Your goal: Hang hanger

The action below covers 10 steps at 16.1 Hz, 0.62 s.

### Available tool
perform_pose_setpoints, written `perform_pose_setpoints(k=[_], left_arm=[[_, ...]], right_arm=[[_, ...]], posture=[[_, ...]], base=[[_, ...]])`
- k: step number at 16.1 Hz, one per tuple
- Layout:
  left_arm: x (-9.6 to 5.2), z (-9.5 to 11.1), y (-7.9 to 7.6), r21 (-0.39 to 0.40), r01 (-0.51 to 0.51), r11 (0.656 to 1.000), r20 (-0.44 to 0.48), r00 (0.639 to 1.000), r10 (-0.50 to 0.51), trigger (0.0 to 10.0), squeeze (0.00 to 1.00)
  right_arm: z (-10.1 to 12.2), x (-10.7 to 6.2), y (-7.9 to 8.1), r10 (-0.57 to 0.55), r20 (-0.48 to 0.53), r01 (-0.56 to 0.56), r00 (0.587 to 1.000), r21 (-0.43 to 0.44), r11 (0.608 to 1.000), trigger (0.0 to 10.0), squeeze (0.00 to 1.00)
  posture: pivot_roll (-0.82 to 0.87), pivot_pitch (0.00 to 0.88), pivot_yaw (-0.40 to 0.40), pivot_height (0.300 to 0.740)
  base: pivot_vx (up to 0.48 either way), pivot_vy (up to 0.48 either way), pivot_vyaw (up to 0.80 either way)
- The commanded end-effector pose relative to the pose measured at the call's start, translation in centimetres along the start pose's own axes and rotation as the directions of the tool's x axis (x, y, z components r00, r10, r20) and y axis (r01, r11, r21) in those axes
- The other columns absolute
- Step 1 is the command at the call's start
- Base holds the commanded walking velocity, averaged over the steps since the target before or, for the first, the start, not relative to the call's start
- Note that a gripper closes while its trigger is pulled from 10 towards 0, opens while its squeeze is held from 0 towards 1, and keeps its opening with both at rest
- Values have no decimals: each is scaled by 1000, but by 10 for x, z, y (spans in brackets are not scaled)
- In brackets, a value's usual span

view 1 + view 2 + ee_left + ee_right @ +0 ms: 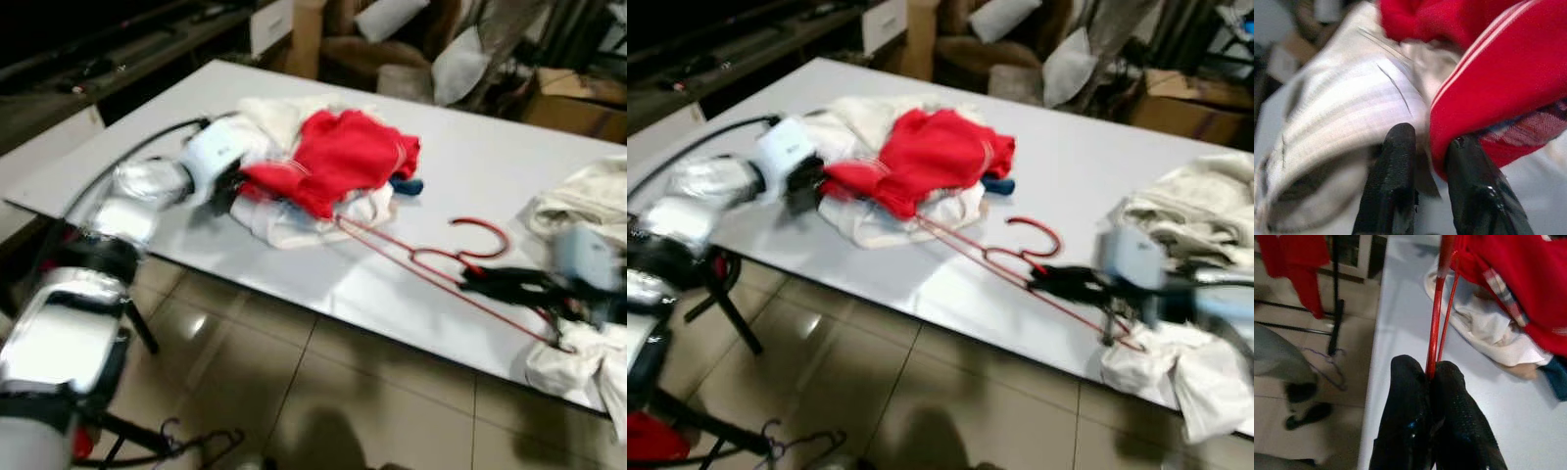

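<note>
Hanger [1436, 328] clamped by right gripper [1431, 377], centre frame.
Left gripper [1422, 147] parted, touching red garment [343, 157] on table [470, 147].

Both eye views look forward and down from head height across the white table [470, 157], sharing the clothes pile [911, 166] left of centre. The left wrist view sits tight against the red garment [1508, 63]. The right wrist view looks along the red hanger [1439, 303] toward that pile.

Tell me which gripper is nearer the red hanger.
Right. The right gripper is shut on the red hanger near its hook, while the left gripper is at the red garment in the clothes pile, by the hanger's far end.
</note>
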<state>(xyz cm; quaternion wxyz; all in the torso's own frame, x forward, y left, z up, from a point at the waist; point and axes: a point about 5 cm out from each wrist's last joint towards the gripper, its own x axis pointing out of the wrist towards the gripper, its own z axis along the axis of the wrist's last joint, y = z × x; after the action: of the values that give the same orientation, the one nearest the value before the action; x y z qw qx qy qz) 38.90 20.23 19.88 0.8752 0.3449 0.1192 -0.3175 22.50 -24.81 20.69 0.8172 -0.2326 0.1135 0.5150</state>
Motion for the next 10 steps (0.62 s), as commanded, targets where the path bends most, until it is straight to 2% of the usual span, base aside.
perform_pose_setpoints(k=[1, 2, 3, 4, 5, 6, 7, 8, 9, 10], left_arm=[[-7, -6, -4, 34, 114, 993, -27, 993, -113, 10000, 1000], [-12, -8, -6, 39, 163, 986, -23, 986, -163, 10000, 1000], [-19, -13, -6, 71, 196, 978, -36, 980, -193, 10000, 1000], [-21, -14, -4, 73, 183, 980, -35, 983, -181, 10000, 1000], [-24, -15, 0, 61, 141, 988, -21, 990, -140, 10000, 1000], [-26, -13, 6, 52, 74, 996, 3, 997, -75, 10000, 1000], [-26, -12, 8, 47, 43, 998, 15, 999, -43, 10000, 1000], [-29, -3, 15, -16, -44, 999, 99, 994, 45, 10000, 1000], [-32, -1, 17, -37, -65, 997, 133, 989, 69, 10000, 1000], [-35, 0, 21, -32, -100, 994, 144, 984, 104, 10000, 1000]], right_arm=[[19, -13, -2, -22, 42, 22, 999, 2, 1000, 10000, 0], [23, -18, -4, -40, 57, 38, 998, 22, 999, 10000, 0], [25, -26, -1, -28, 30, 27, 999, 51, 998, 10000, 0], [23, -29, 2, -18, -20, 19, 1000, 54, 998, 10000, 0], [13, -36, 4, -15, -164, 24, 986, 48, 999, 10000, 0], [3, -42, -2, -93, -294, 99, 951, 8, 995, 10000, 0], [0, -43, -7, -139, -329, 142, 934, -14, 990, 10000, 0], [-5, -46, -16, -227, -382, 224, 896, -52, 973, 10000, 0], [-3, -49, -13, -211, -382, 212, 900, -39, 976, 10000, 0], [-2, -54, -13, -212, -417, 208, 884, -56, 976, 10000, 0]], posture=[[-140, 0, 21, 740], [-137, 0, 16, 740], [-135, 0, 15, 740], [-135, 0, 13, 740], [-136, 0, 12, 740], [-140, 0, 12, 740], [-143, 0, 12, 740], [-143, 0, 8, 740], [-145, 0, 3, 740], [-143, 0, -1, 740]], base=[[0, 0, 0], [0, 0, 0], [0, 0, 0], [0, 0, 0], [0, 0, 0], [0, 0, 0], [0, 0, 0], [0, 0, 0], [0, 0, 0], [0, 0, 0]])
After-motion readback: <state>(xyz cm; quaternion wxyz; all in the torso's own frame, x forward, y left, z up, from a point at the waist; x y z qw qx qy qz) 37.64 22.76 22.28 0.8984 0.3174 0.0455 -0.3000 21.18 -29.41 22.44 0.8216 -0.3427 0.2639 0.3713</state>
